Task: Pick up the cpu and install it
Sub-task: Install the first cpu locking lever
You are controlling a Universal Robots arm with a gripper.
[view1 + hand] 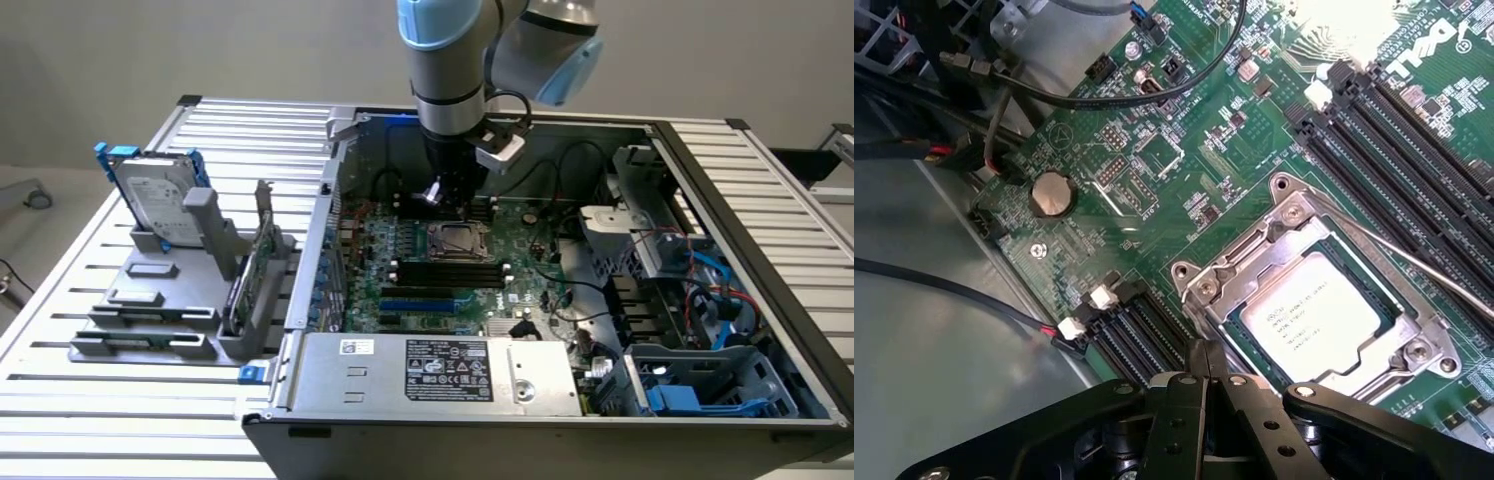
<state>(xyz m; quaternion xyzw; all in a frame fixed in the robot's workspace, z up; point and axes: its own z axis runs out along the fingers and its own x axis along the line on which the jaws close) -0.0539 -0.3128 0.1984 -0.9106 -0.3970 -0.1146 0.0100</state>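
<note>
The arm [447,60] is reaching straight down into the open computer case [755,190], its tool [1204,352] pressed together and gripping nothing. The cpu [1309,312] is sitting in the motherboard socket [1206,288], just beside the tool's tips.

Silver-grey tubular arm [447,60] here, with pale blue caps [571,72] on its rounded joints. Well above the fingers [1197,362], a thin black cable [514,100] loops past a small pale box [501,148]. The gripper [1206,346] is matt black, with flat linkage bars studded with round silver screws [1297,391].
</note>
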